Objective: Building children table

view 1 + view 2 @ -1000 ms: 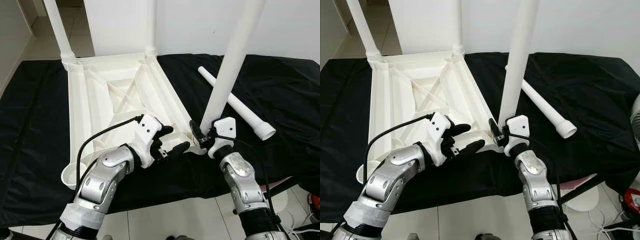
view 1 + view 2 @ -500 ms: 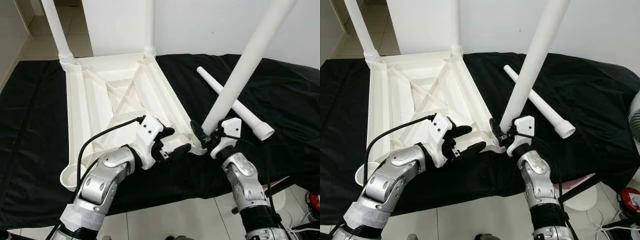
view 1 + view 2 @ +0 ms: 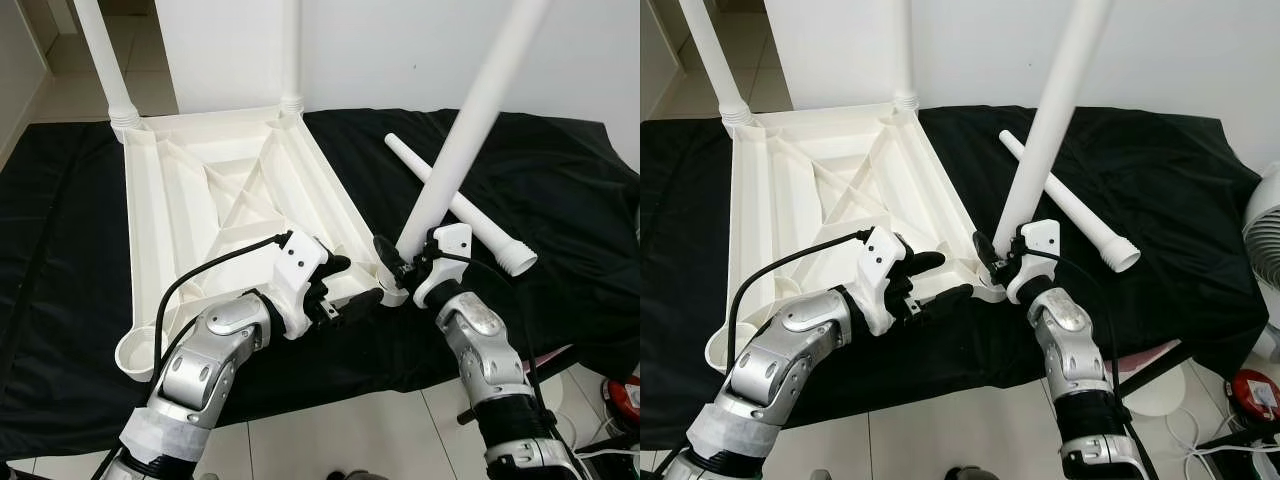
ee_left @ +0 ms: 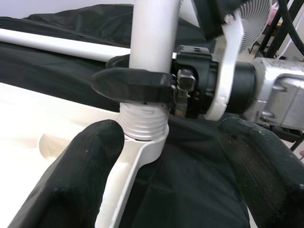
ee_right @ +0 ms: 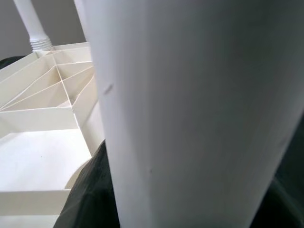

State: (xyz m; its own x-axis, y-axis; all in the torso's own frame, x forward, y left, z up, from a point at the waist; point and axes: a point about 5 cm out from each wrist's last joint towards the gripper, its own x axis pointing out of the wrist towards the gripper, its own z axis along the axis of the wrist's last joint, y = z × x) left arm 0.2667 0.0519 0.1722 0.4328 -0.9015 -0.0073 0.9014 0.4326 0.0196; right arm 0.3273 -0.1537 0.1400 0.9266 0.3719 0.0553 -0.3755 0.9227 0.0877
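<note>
Now right end effector [image 3: 400,268] clamps table leg [image 3: 462,130], seemingly socketed; left end effector [image 3: 352,288] spread.

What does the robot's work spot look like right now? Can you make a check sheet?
Surface: black cloth covering the work surface.
Job's things: upside-down white tabletop, two legs standing at its far corners; third leg tilted, threaded end at the near corner socket; spare leg lying on the cloth.
Clutter: nothing seen.
Grippers: right gripper shut on the third leg; left gripper open beside the socket.
Cables: black cable on the left arm.
Surroundings: white wall, tiled floor, fan.
</note>
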